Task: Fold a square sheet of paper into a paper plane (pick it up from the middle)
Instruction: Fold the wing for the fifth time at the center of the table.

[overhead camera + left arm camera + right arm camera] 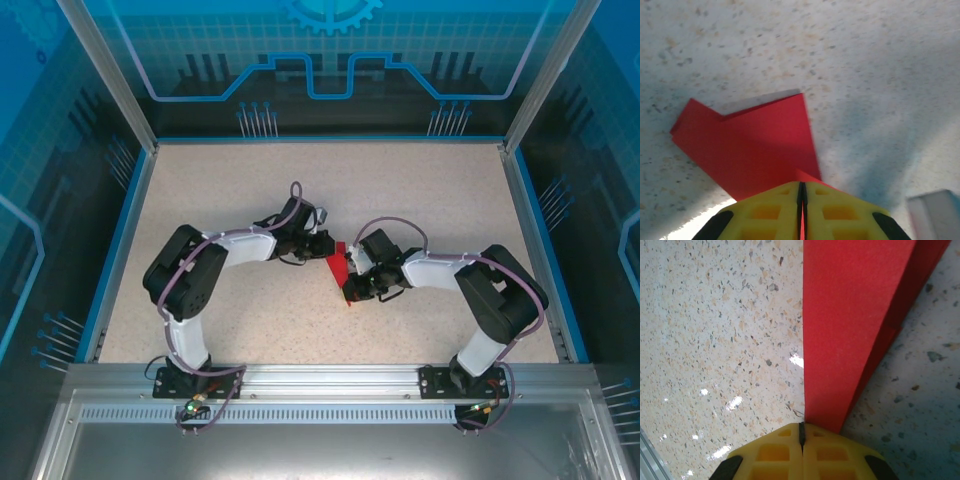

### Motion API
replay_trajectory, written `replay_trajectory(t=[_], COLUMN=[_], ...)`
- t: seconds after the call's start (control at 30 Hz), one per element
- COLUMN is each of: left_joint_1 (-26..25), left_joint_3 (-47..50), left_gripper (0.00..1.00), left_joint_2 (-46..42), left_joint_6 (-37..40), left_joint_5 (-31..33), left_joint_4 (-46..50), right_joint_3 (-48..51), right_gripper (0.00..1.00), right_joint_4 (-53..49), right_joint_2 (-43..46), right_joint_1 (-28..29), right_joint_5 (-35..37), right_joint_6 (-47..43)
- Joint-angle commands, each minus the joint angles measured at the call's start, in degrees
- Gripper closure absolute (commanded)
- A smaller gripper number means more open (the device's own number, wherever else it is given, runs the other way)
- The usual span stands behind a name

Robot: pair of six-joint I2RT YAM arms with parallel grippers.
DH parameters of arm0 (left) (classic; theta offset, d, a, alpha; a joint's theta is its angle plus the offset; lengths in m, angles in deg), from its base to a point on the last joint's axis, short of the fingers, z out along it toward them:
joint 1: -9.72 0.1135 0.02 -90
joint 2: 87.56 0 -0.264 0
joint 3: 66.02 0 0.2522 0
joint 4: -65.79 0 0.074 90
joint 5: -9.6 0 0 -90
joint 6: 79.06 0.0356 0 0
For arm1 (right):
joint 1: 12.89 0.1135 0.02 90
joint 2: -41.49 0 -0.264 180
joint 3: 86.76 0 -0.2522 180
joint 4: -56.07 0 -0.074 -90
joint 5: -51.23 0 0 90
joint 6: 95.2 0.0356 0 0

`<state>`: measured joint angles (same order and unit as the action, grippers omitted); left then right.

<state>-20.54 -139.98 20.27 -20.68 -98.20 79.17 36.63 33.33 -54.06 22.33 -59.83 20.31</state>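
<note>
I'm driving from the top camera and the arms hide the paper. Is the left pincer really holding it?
Observer: Yes. The left pincer is shut on the paper; a thin red edge shows between its fingers.
Operator: And the right one?
Observer: The right pincer is shut too. The paper starts right where it closes, but I can't tell if it's pinched.
Operator: Is it folded yet?
Observer: Yes. The left wrist camera shows a V-shaped notch at its far edge, where two flaps meet.
</note>
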Motion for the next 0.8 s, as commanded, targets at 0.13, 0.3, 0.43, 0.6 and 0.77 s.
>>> replay_trajectory(t=[0.13, 0.3, 0.43, 0.6, 0.77], left_joint_1=[0.35, 0.41, 0.42, 0.42, 0.40], left_joint_3=[-0.82, -1.32, -1.74, -1.67, -1.67], left_gripper=[0.90, 0.90, 0.90, 0.90, 0.90], left_joint_2=[4.13, 5.64, 5.80, 6.31, 6.95], left_joint_6=[0.66, 0.98, 1.62, 1.91, 1.74], left_joint_5=[2.93, 4.01, 4.71, 4.60, 4.70], left_joint_4=[-0.67, -0.72, 0.20, 1.18, 1.59], right_joint_3=[2.33, 2.68, 1.69, -2.11, -5.95], right_gripper=[0.98, 0.97, 0.97, 0.96, 0.96], right_joint_4=[-9.92, -9.35, -6.64, -1.74, 3.14], right_joint_2=[-1.11, 0.89, 3.38, 4.31, -1.43], right_joint_1=[0.02, -0.09, -0.30, -0.76, -0.95], right_joint_5=[6.12, 5.10, 1.67, -0.29, 0.05], right_joint_6=[0.46, 0.08, -0.16, 1.67, 3.54])
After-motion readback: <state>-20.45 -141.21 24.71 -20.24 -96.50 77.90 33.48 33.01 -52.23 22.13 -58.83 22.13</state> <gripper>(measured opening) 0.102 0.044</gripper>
